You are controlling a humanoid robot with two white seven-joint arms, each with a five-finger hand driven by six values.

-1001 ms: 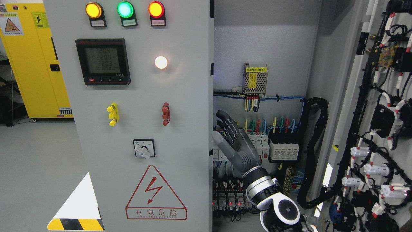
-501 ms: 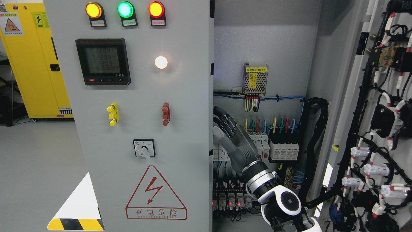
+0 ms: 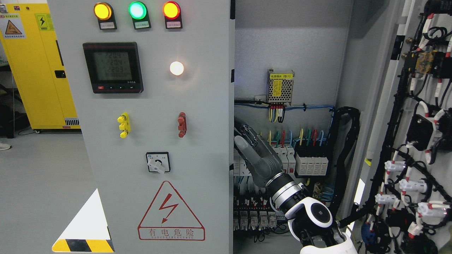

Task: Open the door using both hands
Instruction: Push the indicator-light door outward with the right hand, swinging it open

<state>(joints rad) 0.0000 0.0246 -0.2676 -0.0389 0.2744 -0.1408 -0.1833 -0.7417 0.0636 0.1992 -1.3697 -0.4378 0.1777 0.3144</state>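
Note:
The grey left door (image 3: 155,116) of the electrical cabinet is closed; it carries four indicator lamps, a meter and a rotary switch. The right door (image 3: 388,88) is swung wide open at the picture's right, its wired inner face showing. My right hand (image 3: 244,138) comes up from the lower right inside the open cabinet. Its fingers are stretched out against the left door's right edge (image 3: 231,106), and the fingertips are partly hidden behind that edge. It holds nothing. My left arm does not show.
Inside the cabinet are rows of breakers (image 3: 310,162), a small power supply (image 3: 280,86) and a thick black cable bundle (image 3: 348,148) close behind my hand. A yellow cabinet (image 3: 39,70) stands at the far left, with a person's shoe (image 3: 4,145) on the floor.
My right hand has slid left toward the left door's edge, so its fingertips now tuck behind it. The forearm has shifted only slightly. A shoe has appeared at the left edge.

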